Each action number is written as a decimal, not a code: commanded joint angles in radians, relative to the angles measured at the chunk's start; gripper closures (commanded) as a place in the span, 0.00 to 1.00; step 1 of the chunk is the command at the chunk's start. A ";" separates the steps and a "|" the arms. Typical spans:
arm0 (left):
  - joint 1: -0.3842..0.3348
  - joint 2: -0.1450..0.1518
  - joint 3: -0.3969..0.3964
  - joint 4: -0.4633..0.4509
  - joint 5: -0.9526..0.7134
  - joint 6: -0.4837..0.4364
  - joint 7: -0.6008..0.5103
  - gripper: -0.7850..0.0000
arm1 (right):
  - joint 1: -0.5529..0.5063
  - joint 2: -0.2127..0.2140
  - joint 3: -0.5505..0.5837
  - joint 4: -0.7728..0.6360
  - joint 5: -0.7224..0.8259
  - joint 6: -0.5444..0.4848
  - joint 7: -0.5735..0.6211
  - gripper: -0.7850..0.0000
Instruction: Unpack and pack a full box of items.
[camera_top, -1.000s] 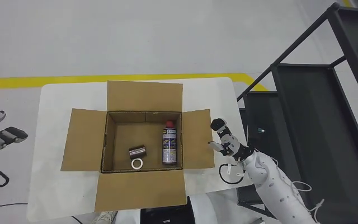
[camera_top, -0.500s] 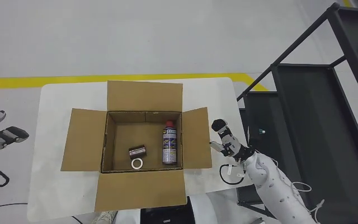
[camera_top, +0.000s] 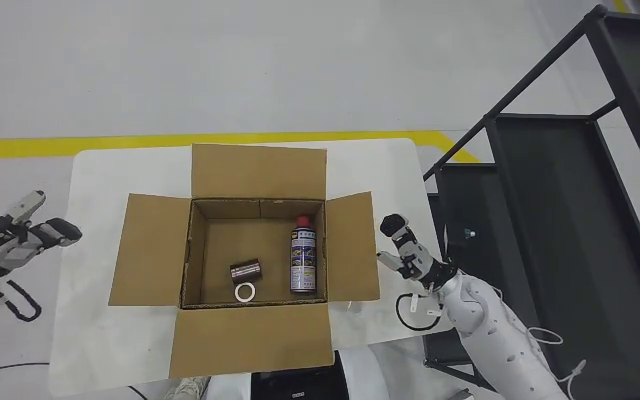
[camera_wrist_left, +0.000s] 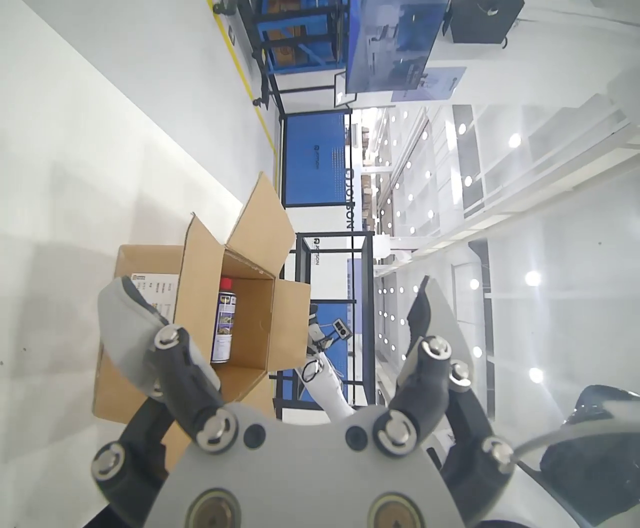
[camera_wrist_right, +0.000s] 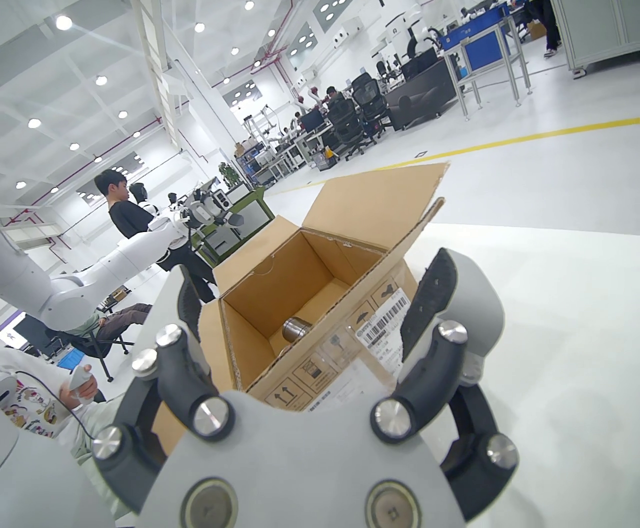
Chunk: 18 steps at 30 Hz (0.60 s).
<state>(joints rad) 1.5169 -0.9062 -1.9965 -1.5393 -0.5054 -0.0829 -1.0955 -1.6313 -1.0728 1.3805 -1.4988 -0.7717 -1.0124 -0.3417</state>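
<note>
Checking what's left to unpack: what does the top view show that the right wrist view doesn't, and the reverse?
Top view adds: a spray can and a white ring lying in the box.
Right wrist view adds: a label on the box's outer side.
Both: the open box, a short cylinder on its floor, and the right gripper beside the box, its fingers open.

The left pincer (camera_top: 50, 216) has swung in toward the box (camera_top: 150, 250).
</note>
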 joint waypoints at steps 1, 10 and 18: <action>-0.055 -0.001 0.060 0.045 0.020 -0.030 0.009 0.00 | -0.003 0.003 0.001 0.006 0.031 0.000 0.022 0.00; -0.213 -0.001 0.237 0.174 0.193 -0.107 0.007 0.00 | -0.012 0.014 0.014 0.018 0.135 0.000 0.101 0.00; -0.242 -0.006 0.285 0.223 0.198 -0.121 0.040 0.00 | -0.016 0.020 0.011 0.000 0.185 0.000 0.160 0.00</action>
<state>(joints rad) 1.2744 -0.9124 -1.7111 -1.3149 -0.3073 -0.2039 -1.0543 -1.6476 -1.0524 1.3913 -1.4990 -0.5865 -1.0123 -0.1807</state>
